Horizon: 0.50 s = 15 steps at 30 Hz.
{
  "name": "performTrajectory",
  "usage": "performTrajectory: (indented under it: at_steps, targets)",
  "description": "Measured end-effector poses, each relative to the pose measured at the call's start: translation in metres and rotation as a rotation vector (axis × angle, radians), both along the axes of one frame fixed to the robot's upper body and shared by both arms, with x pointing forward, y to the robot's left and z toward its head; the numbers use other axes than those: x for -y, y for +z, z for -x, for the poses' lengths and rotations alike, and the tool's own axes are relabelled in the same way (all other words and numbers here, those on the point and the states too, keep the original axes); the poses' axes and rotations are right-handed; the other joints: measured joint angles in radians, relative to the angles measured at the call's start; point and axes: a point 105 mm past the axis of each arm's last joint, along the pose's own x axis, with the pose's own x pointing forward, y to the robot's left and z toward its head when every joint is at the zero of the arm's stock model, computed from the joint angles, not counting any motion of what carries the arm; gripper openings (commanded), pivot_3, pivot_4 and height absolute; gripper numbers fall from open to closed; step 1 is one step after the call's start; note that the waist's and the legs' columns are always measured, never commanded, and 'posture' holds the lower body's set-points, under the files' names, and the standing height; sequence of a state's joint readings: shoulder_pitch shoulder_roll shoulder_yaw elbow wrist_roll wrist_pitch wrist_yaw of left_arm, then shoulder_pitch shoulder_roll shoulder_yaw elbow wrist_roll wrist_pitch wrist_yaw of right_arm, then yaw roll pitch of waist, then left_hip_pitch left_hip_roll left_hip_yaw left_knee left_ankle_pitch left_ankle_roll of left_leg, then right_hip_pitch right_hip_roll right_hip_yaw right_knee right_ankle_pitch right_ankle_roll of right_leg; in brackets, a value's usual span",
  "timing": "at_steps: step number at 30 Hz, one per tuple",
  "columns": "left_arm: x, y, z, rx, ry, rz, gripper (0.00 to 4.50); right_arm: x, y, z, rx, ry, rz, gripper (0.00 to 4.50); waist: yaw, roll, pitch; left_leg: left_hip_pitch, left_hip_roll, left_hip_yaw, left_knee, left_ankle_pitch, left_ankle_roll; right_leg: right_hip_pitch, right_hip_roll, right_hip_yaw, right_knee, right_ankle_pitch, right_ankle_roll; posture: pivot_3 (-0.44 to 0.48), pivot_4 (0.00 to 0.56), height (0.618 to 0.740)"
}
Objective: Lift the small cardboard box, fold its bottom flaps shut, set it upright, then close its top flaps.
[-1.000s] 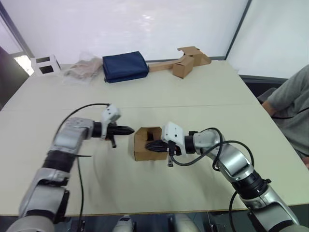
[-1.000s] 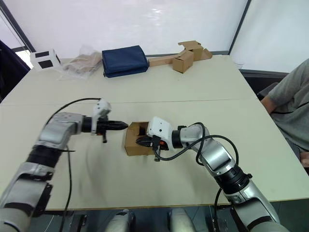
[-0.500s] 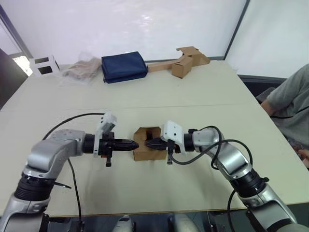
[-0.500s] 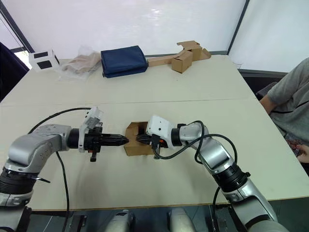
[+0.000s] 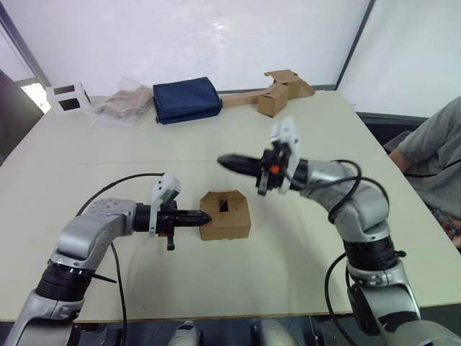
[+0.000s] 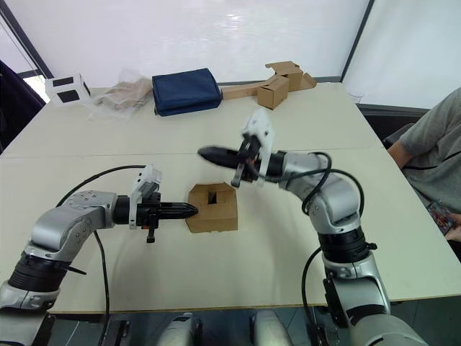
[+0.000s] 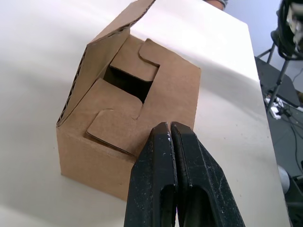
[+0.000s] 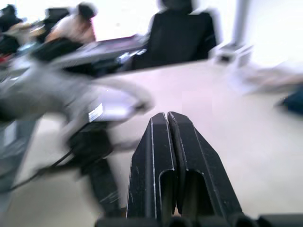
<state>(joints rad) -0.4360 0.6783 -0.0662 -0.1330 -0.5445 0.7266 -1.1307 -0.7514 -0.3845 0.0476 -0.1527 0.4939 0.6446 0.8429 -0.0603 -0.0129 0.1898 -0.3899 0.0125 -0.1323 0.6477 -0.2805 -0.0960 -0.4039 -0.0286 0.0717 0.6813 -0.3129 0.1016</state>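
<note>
The small cardboard box sits on the counter near its middle, a plain brown cuboid with its open end facing up. In the left wrist view the flaps on that end are partly folded in: two tabbed panels lie across the opening with a dark gap between them, while one longer flap stands up at an angle along the far edge. The left gripper lies level at the box's 9 o'clock side, its two black fingers pressed together with nothing between them, the tips touching or just short of the box's wall. The right gripper is raised in the air at about 12 o'clock from the box, well above the counter and clear of the cardboard, pointing toward the robot's left; its fingers are also closed together and hold nothing. Along the far edge of the counter, from 10 to 1 o'clock, lie a white box with black squares, a crumpled plastic bag, a navy blue fabric bag and a brown box joined to flat cardboard strips. A person in a grey sleeve sits at the 3 o'clock side of the counter.
</note>
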Motion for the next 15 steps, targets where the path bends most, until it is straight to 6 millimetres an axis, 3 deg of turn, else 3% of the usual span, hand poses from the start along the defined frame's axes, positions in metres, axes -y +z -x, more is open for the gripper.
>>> performTrajectory:
  at_steps: [3, 5, 9, 15]
  targets:
    - [0.000, 0.000, 0.000, 0.003, -0.004, 0.002, 0.06, 0.013, -0.024, -0.026, -0.021, -0.136, 0.130, 0.00, -0.001, 0.000, 0.000, 0.000, 0.000, 0.000, 0.000, 0.000, 0.000, -0.001, 0.000, 0.000, 0.000, 0.000, 0.000, 0.000, 0.150, 0.740]
    - [0.000, 0.000, 0.000, 0.007, -0.007, 0.002, 0.06, 0.013, -0.044, -0.031, -0.031, -0.148, 0.228, 0.00, -0.006, 0.000, 0.000, 0.000, 0.000, 0.001, -0.001, 0.000, 0.000, -0.001, 0.000, 0.000, 0.000, 0.000, 0.000, 0.000, 0.150, 0.740]
    - [0.000, 0.000, -0.001, 0.011, -0.006, -0.001, 0.06, 0.001, -0.074, -0.019, -0.026, -0.056, 0.362, 0.00, -0.008, 0.000, 0.000, 0.000, 0.000, 0.001, 0.000, 0.000, 0.000, -0.001, 0.000, 0.000, 0.000, 0.000, 0.000, 0.000, 0.150, 0.740]
    - [0.000, 0.000, 0.000, 0.011, -0.004, -0.003, 0.06, -0.007, -0.080, 0.001, -0.049, 0.043, 0.363, 0.00, -0.008, 0.000, 0.000, 0.000, 0.000, 0.000, 0.000, 0.000, 0.000, -0.001, 0.000, 0.000, 0.000, 0.000, 0.000, 0.000, 0.150, 0.740]
